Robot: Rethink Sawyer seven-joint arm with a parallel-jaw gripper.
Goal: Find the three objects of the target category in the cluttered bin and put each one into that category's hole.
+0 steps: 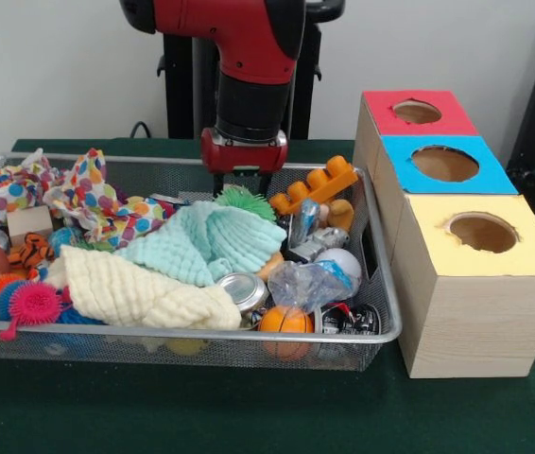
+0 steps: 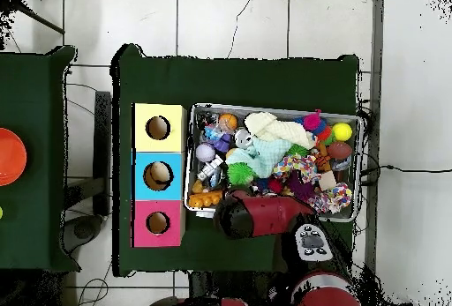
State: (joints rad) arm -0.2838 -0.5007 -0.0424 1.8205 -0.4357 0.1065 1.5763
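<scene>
— While the arm hangs straight down at the bin's (image 1: 381, 284) far side, where is the end effector (image 1: 241, 186)?

— Low behind the mint knitted cloth (image 1: 206, 241), at the green spiky ball (image 1: 246, 200). Whether it is open or closed cannot be told; the clutter hides its tips.

— The holes?

— Red box (image 1: 409, 113), blue box (image 1: 447, 163) and yellow box (image 1: 480, 236) stand in a row on the surface (image 1: 249, 416), just beside the bin.

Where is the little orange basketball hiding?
In the front view the orange basketball sits at the wire bin's near edge, toward its right end, just below the crinkly clear plastic bag and right of the shiny metal can.
</scene>
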